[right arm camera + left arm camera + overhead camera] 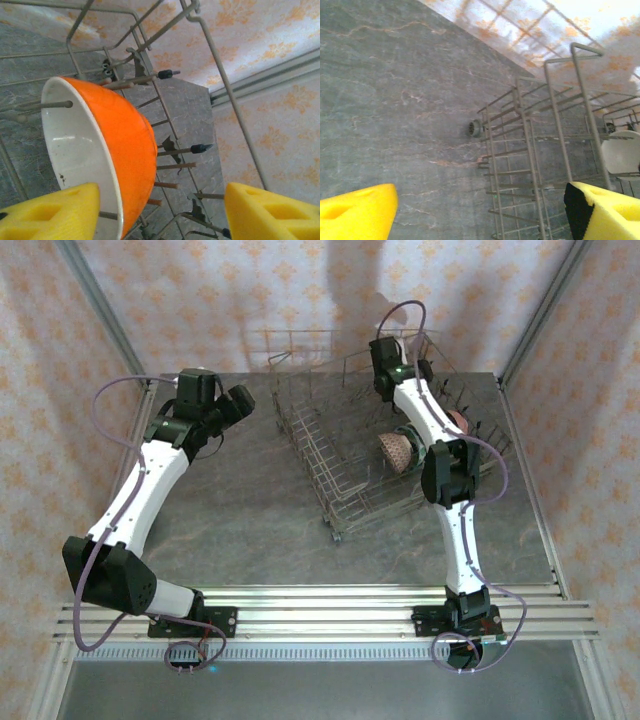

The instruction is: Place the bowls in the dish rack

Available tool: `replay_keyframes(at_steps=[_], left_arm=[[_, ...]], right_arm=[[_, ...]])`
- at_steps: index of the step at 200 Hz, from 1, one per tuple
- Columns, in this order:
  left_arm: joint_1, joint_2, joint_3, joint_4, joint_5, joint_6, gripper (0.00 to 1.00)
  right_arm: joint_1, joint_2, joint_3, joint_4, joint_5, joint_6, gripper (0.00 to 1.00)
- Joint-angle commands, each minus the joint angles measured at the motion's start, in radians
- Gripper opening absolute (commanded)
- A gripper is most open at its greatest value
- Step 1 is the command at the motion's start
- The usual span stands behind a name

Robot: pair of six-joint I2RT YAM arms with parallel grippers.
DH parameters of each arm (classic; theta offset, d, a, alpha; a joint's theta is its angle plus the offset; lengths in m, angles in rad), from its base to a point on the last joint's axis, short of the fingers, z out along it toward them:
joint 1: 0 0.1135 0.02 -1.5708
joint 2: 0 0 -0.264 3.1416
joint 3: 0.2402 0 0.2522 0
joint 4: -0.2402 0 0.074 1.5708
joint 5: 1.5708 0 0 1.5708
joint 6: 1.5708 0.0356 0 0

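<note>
1. R jaws [160,202]: open, yellow foam pads wide apart, clamping nothing.
2. Between the pads sits an orange round ceramic bowl [117,145], white inside. It's well off-centre, pushed over to the pad at the wrist view's left [50,212]. Rim is just beside that pad; touching or just apart, can't tell. The other pad is well clear of it.
3. Bowl stands on edge, tilted, inside the silver-grey wire dish rack [330,470]. Upright tines [175,150] cross its rim and press along its orange back. Mouth faces the wrist view's left.
4. Key relation: bowl is round, so no long axis. What matters is the rim plane, which runs roughly along the pads' reach. Judgement: R jaws should back straight out along that line. A sideways drift could let the near pad catch the rim and tip the bowl off its tines.
5. L jaws [480,215]: open, empty, over the grey marbled desk [395,100], just beside the rack's outer wall. A white bowl [621,154] shows through the wires.
6. Top view: a speckled brown bowl [396,451] and a pink bowl [461,422] sit in the rack near the R arm's elbow. R arm reaches over the rack, so it's the nearer one. L arm is off to the rack's left, apart from the bowls.
7. Judgement: every bowl visible is racked, so the task looks near done.
</note>
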Motion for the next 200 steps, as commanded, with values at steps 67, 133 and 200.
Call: replay_keyframes(at_steps=[67,133,200], left_arm=[[0.144,-0.092,-0.102,-0.3,-0.058,-0.072,0.89],[0.348,-0.128,-0.185,-0.439,-0.111,0.092,0.86],[0.429,0.136,-0.066,-0.53,-0.196,0.248,0.92]], right_arm=[[-0.013,-0.255,-0.041,-0.214,-0.201,0.235,0.76],[-0.01,-0.414,-0.216,-0.215,-0.309,0.337,0.75],[0.001,-0.526,-0.403,-0.156,-0.367,0.357,0.75]])
